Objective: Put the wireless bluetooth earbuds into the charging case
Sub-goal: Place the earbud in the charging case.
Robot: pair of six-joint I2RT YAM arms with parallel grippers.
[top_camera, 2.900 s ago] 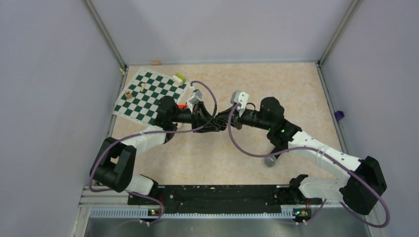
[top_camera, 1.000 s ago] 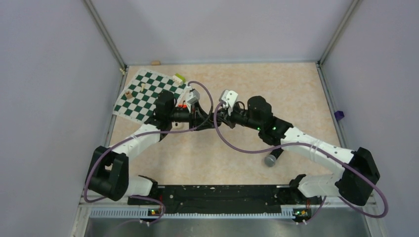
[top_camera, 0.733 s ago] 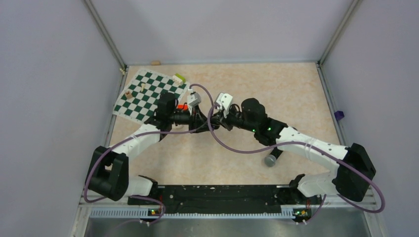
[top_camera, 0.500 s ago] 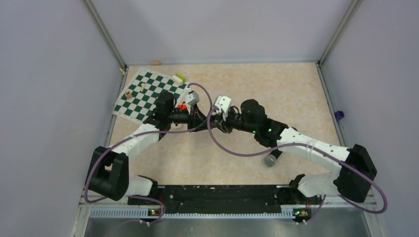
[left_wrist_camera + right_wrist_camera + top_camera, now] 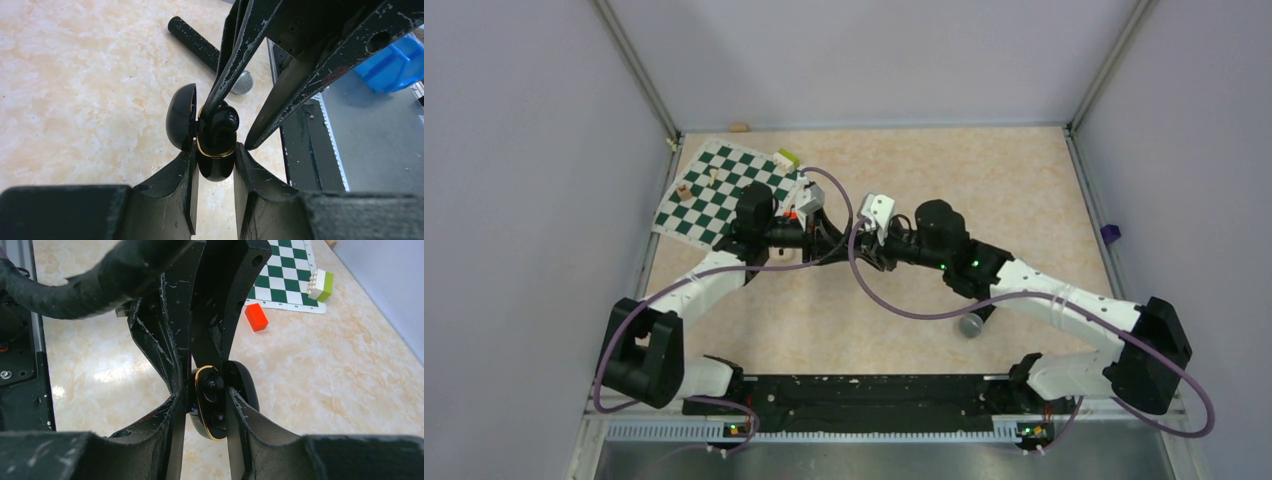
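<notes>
Left claw (image 5: 215, 150) clamps the glossy, likely slippery case (image 5: 215, 167) by its base flanks; right claw (image 5: 205, 395) straddles it narrowly, contact unclear.

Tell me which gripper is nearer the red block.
Left. The left gripper, holding the charging case, is beside the red block; the right gripper is beyond the case.
</notes>
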